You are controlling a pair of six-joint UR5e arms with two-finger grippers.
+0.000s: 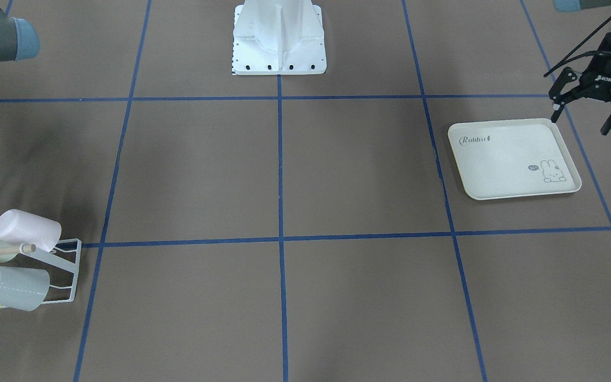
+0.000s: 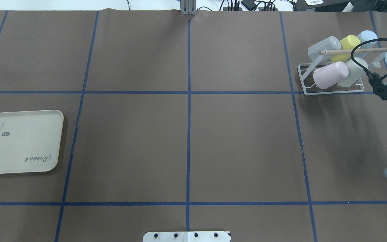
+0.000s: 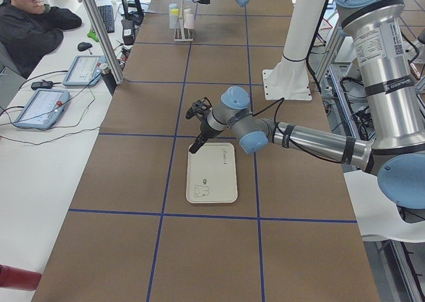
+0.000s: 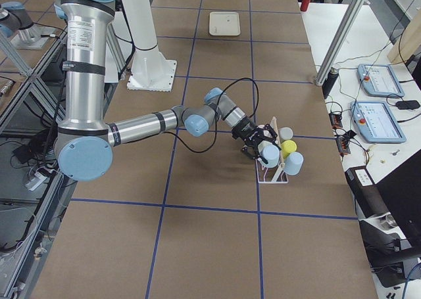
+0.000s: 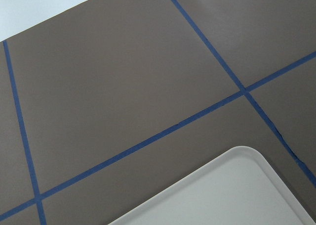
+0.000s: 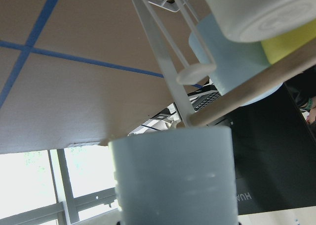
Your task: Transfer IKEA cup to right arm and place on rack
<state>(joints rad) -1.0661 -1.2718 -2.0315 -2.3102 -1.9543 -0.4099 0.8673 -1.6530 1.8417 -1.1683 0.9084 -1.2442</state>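
centre table (image 2: 240, 148): free passage | rack (image 2: 314, 64): crowded by cups (image 2: 328, 74), wooden rod (image 2: 348, 51) | tray (image 2: 22, 161): low, left side

Robotics lab, brown-topped table (image 2: 129, 151) gridded with blue tape (image 2: 188, 134), white robot pedestal (image 1: 279, 37) bolted at its edge, touchscreen control pendants (image 3: 42, 107) on a white bench (image 3: 40, 182) beside the table, a seated person (image 3: 33, 23) there.

Brown table (image 2: 129, 151) with blue tape grid (image 2: 188, 134), cream rabbit-print tray (image 2: 18, 144), white wire rack (image 2: 334, 91), white pedestal base (image 1: 279, 58)
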